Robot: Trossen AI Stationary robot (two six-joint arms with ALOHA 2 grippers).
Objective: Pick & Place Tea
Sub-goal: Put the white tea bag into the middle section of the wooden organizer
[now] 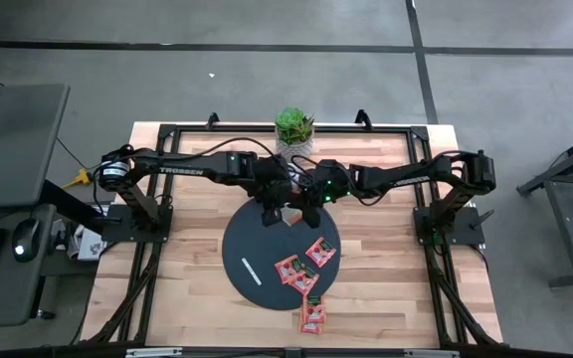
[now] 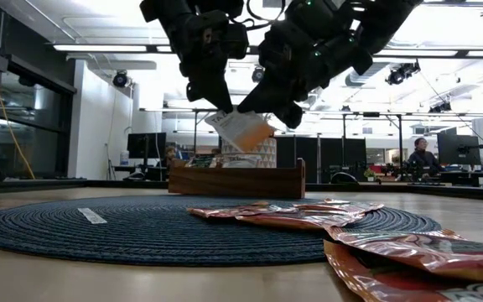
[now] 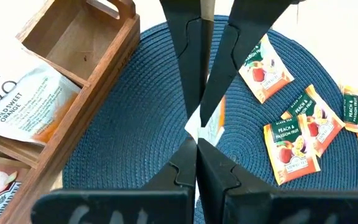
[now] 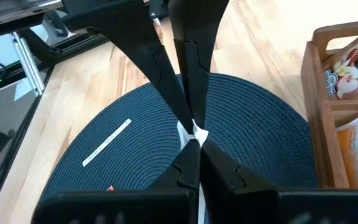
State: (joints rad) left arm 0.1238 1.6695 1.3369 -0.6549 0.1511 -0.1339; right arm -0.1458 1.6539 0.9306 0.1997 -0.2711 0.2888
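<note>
A white-and-orange tea sachet (image 2: 241, 130) hangs in the air over the far part of the dark round mat (image 1: 267, 249), in front of the wooden compartment tray (image 2: 237, 178). My left gripper (image 3: 196, 142) and my right gripper (image 4: 194, 144) meet there, and both are shut on this sachet. Several orange-red sachets (image 1: 301, 268) lie flat on the near right part of the mat. More of them (image 1: 312, 318) lie on the wood just off its near edge. Inside the tray lies a white sachet (image 3: 27, 106). My left gripper pinches the sachet's upper left corner (image 2: 225, 116) between its two fingers, slanting down from above and from the table's left. The sachet hangs tilted, clear of the mat. My right gripper pinches the sachet's right side (image 2: 267, 127) between its two fingers. It comes slanting down from the table's right, opposite the left gripper. In its own wrist view only a white sliver of the sachet (image 4: 195, 132) shows at the fingertips.
A thin white strip (image 1: 251, 269) lies on the mat's left part. A potted green plant (image 1: 293, 126) stands at the table's far edge behind the grippers. Bare wood lies to the left and right of the mat.
</note>
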